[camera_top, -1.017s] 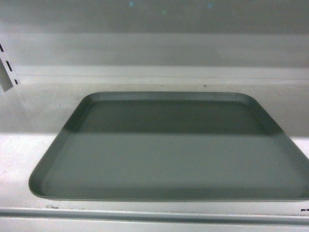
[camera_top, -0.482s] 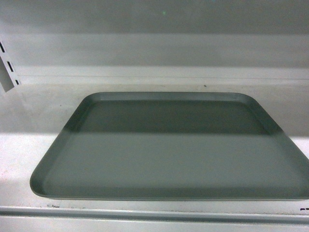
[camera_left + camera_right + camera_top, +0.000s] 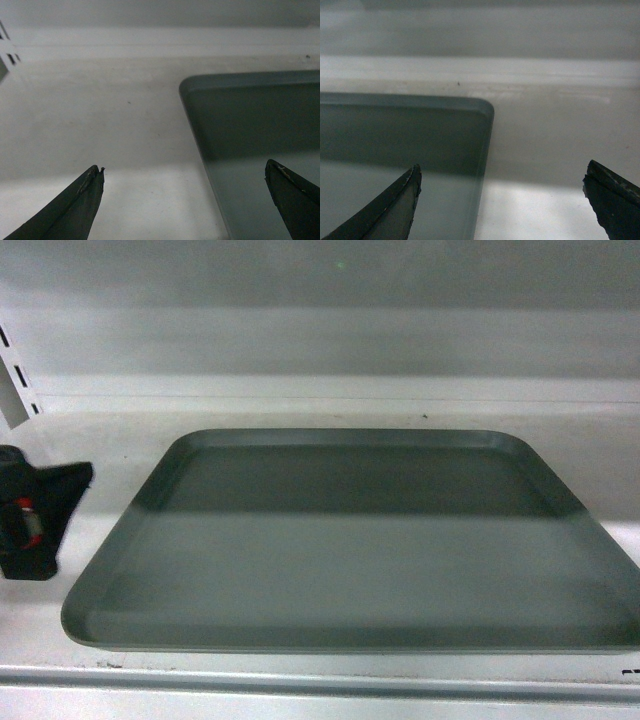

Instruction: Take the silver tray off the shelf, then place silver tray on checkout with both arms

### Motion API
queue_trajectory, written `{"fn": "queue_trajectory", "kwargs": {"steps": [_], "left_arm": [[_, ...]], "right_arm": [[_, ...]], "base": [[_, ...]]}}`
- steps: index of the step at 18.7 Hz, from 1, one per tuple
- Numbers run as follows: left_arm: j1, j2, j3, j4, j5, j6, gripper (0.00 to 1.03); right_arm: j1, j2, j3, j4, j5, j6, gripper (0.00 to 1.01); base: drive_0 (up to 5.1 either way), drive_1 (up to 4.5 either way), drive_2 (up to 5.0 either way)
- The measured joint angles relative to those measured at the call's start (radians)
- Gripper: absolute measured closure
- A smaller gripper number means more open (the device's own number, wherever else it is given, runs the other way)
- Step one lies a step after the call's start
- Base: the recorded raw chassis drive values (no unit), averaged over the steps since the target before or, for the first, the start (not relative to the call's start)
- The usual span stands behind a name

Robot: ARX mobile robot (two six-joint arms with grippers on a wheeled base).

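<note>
Large rectangular dull grey metal tray (image 3: 350,540) with rounded corners and low raised rim lies flat on the pale grey-white metal shelf board (image 3: 100,440). Tray interior is bare. Near long edge of the tray sits just behind the shelf's shiny silvery front lip (image 3: 300,685); its right end runs out of the head view. A band of shadow crosses the rear half of tray and shelf; the front half is lit.

Left black boxy gripper (image 3: 185,175): jaws spread wide. In the left wrist view one thin black finger (image 3: 75,210) is over bare shelf, the other (image 3: 295,200) is over the tray floor, so the tray's left rim (image 3: 192,125) lies between them. No contact with the rim. In the head view the gripper's black body with a small red mark (image 3: 35,520) shows at the left edge, beside the tray and apart from it.

Right black gripper (image 3: 502,177): jaws likewise spread wide. Left finger (image 3: 390,212) is over the tray floor, right finger (image 3: 615,202) over bare shelf, with the tray's right rim and rounded far corner (image 3: 485,112) between. No grasp visible. This gripper is not in the head view.
</note>
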Motion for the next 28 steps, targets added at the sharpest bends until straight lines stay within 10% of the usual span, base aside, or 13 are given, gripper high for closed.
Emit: {"fn": "queue_trajectory", "kwargs": {"steps": [12,28], "left_arm": [[-0.098,0.298,0.257,-0.116,-0.033,-0.019,0.05],[-0.119,0.349,0.26,-0.151,-0.039,-0.025,0.05]], "right_arm": [[0.029,0.357,0.305,-0.131,0.025,0.018,0.03],[0.032,0.363,0.338,-0.301,0.051,0.026,0.03]], "base": [[0.0,0.0,0.0],[0.0,0.0,0.0]]}}
